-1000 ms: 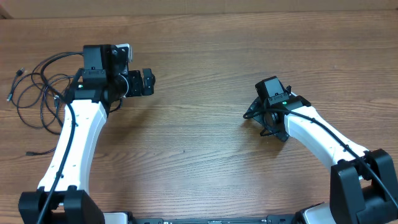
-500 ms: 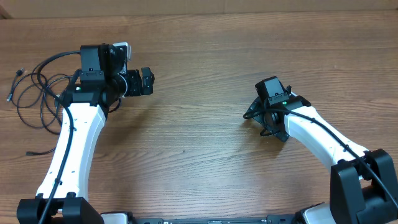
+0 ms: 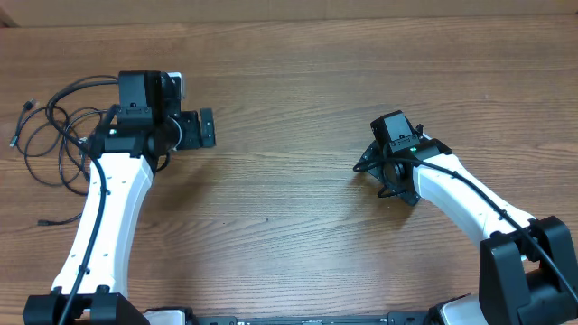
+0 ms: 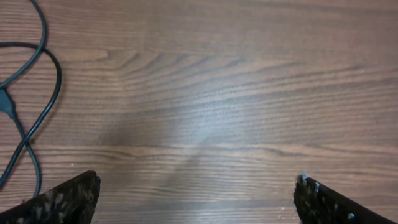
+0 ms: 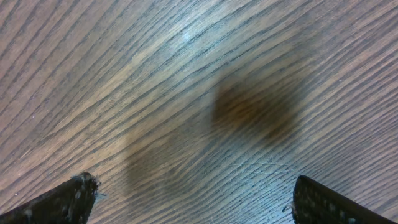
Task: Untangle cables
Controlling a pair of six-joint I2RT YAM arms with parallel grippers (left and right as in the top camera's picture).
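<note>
Overhead, your left claw [image 3: 195,129] hangs wide open and empty off a forward-stretched arm, just beside the cables [image 3: 54,135] looped at the table's [image 3: 289,72] left. Your right claw [image 3: 384,171], on an inward-bent arm, points down, equally wide, holding nothing.

cables [image 3: 59,135] tangled far left, beside left arm [image 3: 107,208] — open tabletop [image 3: 298,208] elsewhere

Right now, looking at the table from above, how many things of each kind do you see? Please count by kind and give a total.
Robot arms: 2 (left arm, right arm)
Tangle of black cables: 1 (how many cords are in it cannot be told)
Wooden table: 1
Total: 4
</note>
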